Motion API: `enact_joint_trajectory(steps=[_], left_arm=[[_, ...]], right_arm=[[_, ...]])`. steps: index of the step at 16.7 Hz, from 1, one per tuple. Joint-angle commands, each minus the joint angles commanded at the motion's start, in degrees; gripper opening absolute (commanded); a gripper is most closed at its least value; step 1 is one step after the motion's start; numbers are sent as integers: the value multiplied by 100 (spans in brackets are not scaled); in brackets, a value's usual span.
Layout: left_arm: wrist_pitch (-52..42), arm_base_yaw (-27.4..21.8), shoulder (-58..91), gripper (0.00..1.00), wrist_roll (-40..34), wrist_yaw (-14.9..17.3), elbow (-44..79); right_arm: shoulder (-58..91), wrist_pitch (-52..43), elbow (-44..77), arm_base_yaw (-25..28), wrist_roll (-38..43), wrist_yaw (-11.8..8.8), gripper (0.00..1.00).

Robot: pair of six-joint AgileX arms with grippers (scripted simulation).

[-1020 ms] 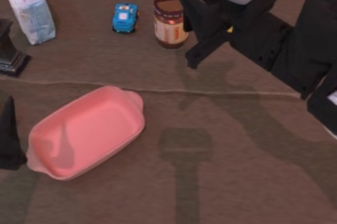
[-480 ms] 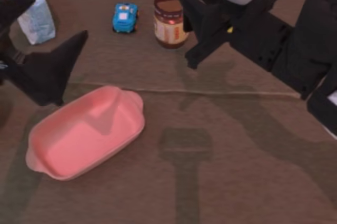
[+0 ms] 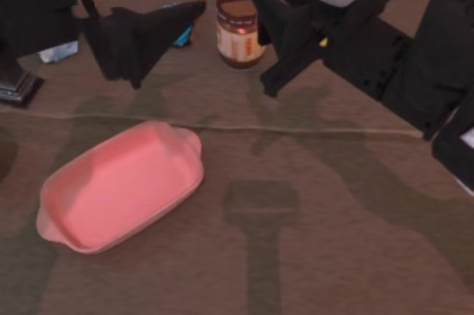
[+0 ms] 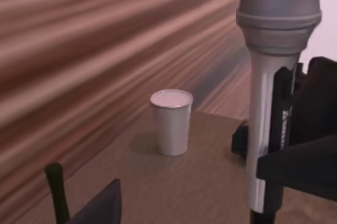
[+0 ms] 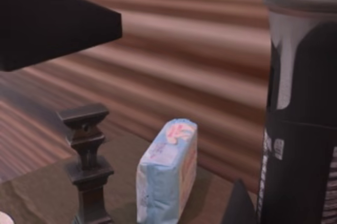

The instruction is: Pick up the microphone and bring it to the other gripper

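Right hand (image 3: 268,41): raised at the back of the worktop, right of the jar; its broad black wedge fingers are closed on the microphone, held upright.
Microphone (image 4: 276,76): in the top view only a dark stub of it shows at the back edge above the right hand; the left wrist view shows its rounded grey mesh head, a collar ring and a pale glossy shaft clamped between black fingers; the right wrist view shows it very near, a black shaft with small white lettering.
Left hand (image 3: 152,33): up over the back left of the worktop, its fingers spread apart and holding nothing, the tips pointing toward the jar and the right hand, clear of both.
Jar (image 3: 238,27): squat, brown, with a flat lid, standing between the two hands.
Toy car (image 3: 181,32): blue, mostly hidden under the left hand.
Pink dish (image 3: 122,185): smooth, oblong, with lugs at both ends, lying front left.
Left wrist view alone: a white paper cup (image 4: 171,121) standing on the worktop.
Right wrist view: a dark turned stand (image 5: 88,166) beside a pale blue soft packet (image 5: 167,174).
Worktop (image 3: 333,241): a brown, cloth-like surface.
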Motion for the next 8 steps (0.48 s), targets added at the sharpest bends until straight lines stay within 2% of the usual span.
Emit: enact_joint_trajectory(steps=[2, 8], left_arm=[[40, -32, 174, 100, 6, 131, 108], [53, -89, 243, 100, 1, 58, 162]], right_arm=[[0, 0, 0, 0, 0, 0, 0], [0, 0, 0, 0, 0, 0, 0]])
